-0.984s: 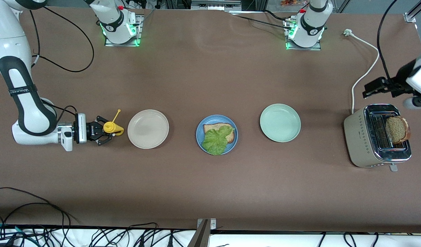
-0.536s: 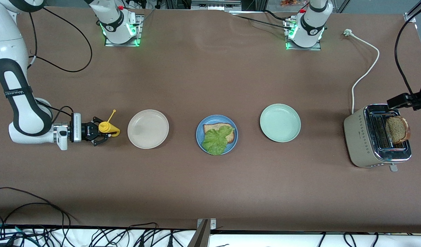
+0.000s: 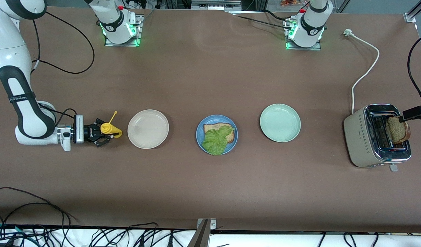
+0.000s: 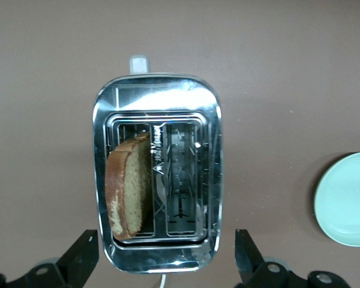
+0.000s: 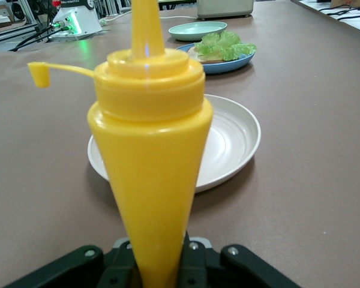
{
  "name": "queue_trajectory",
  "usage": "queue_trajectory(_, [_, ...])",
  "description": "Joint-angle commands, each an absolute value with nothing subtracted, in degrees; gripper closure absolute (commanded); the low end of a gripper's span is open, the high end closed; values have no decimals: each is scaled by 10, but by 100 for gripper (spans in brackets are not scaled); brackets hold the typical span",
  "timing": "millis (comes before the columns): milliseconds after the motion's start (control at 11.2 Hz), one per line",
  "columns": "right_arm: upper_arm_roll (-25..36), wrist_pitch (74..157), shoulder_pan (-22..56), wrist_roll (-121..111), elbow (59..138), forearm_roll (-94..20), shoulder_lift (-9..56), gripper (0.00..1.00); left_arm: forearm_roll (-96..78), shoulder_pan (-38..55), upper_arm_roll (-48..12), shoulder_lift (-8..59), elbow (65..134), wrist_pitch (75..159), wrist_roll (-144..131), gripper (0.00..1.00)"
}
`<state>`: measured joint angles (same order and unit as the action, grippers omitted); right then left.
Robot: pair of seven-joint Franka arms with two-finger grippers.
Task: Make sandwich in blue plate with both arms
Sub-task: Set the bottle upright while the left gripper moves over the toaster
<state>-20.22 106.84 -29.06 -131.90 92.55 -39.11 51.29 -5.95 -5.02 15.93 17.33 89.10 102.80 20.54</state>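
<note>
On blue plate (image 3: pixel 200 137), brown bread slice (image 3: pixel 213 128), crinkly green lettuce (image 3: pixel 215 140) atop

Brown table (image 3: pixel 210 79) (cables along edge)

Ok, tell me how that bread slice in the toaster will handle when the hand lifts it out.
The bread slice stands on edge in one slot of the toaster, so it probably holds its shape. It looks thin and porous, likely light. Its crust may crumble under a hard squeeze. The left hand is open above the toaster.
</note>
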Motion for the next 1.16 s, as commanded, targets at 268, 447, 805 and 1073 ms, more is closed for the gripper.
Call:
queue_trajectory(268, [-223, 1059, -317, -1346, 903, -403, 542, 0, -71, -72, 163, 233, 876, 1089, 224, 0])
queue_trajectory(447, [-224, 1057, -318, -1346, 891, -402, 542, 0, -72, -79, 163, 244, 876, 1092, 228, 0])
queue_trajectory(805, [-221, 1056, -320, -1344, 864, -385, 541, 0, -71, -89, 163, 265, 880, 1101, 229, 5])
queue_trajectory(1073, [-214, 1064, -320, -1317, 843, -327, 534, 0, -70, -90, 165, 272, 885, 1100, 228, 27])
